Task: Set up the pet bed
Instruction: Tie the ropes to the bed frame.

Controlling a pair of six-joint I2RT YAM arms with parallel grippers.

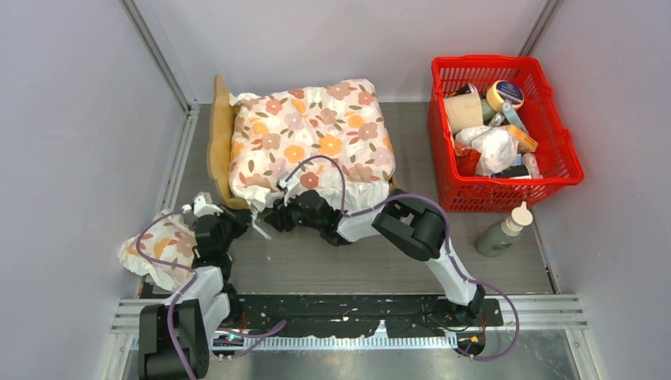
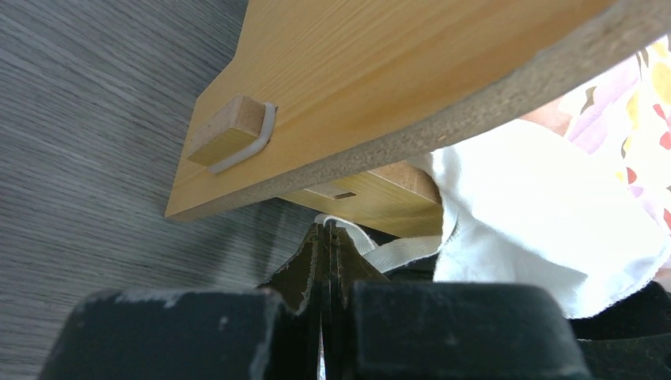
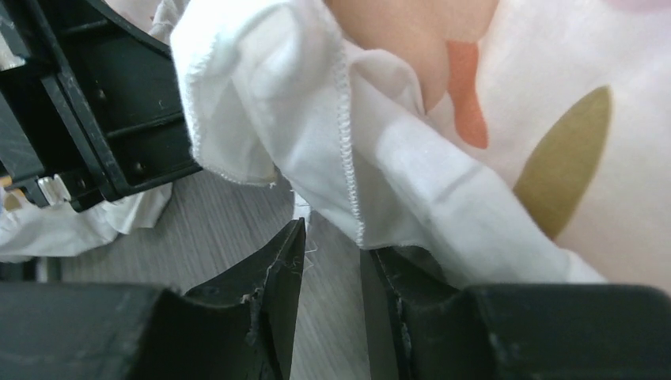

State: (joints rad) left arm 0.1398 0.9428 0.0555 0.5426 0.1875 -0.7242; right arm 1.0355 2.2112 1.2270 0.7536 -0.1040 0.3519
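The pet bed [image 1: 219, 136], a light-wood frame with its headboard to the left, stands at the back centre. A white floral cushion [image 1: 316, 134] covers its sleeping surface. My left gripper [image 1: 240, 222] is at the bed's near left corner. In the left wrist view it [image 2: 327, 229] is shut on a white tie strap [image 2: 396, 252] of the cushion, under the wooden frame [image 2: 380, 71]. My right gripper [image 1: 274, 212] is just right of it. It [image 3: 332, 247] is open, with the cushion's white hem [image 3: 348, 158] above the fingertips.
A small floral pillow [image 1: 158, 249] lies at the near left beside the left arm. A red plastic basket [image 1: 546, 182] full of items stands at the back right. A grey-green bottle [image 1: 502, 231] stands in front of it. Metal rails edge the table.
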